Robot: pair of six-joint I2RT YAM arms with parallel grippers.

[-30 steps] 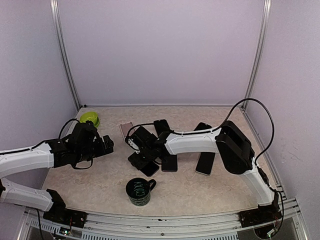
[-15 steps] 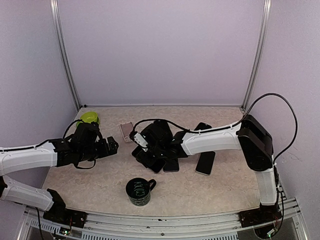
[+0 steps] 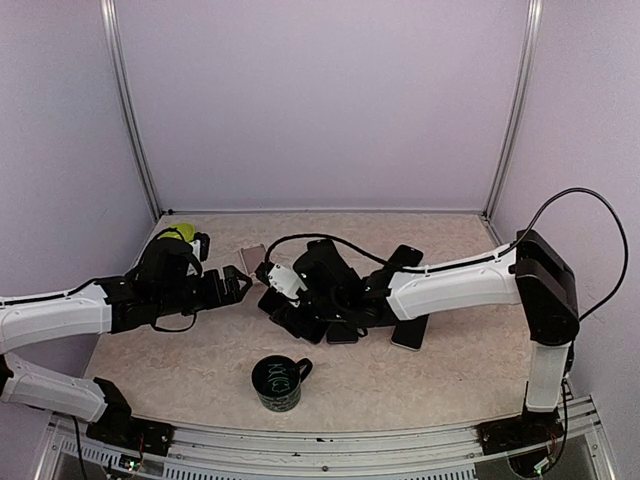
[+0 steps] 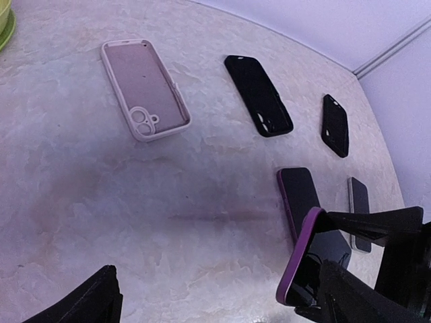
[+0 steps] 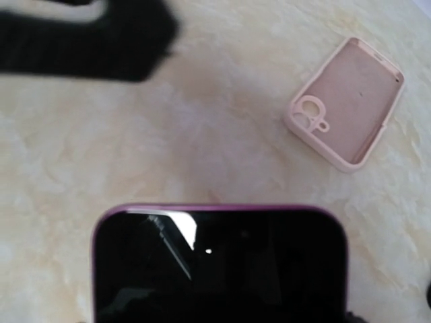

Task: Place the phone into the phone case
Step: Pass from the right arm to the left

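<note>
A pink phone case [image 4: 145,89] lies open side up on the table; it also shows in the right wrist view [image 5: 347,101] and the top view [image 3: 252,260]. My right gripper [image 3: 283,288] is shut on a purple-rimmed phone [image 5: 219,262] and holds it tilted above the table, near the case. The held phone also shows in the left wrist view [image 4: 300,259]. My left gripper [image 3: 235,287] is open and empty, just left of the held phone, its fingers [image 4: 87,303] wide apart.
Several dark phones and cases lie behind and to the right: two black ones [image 4: 258,94] [image 4: 335,124], a purple-edged one [image 4: 300,195] and a grey one [image 4: 359,212]. A dark mug [image 3: 278,383] stands near the front. A green bowl [image 3: 178,235] sits at the back left.
My right arm has brought the purple phone up. My left gripper has moved right and forward, closer to the pink case.
</note>
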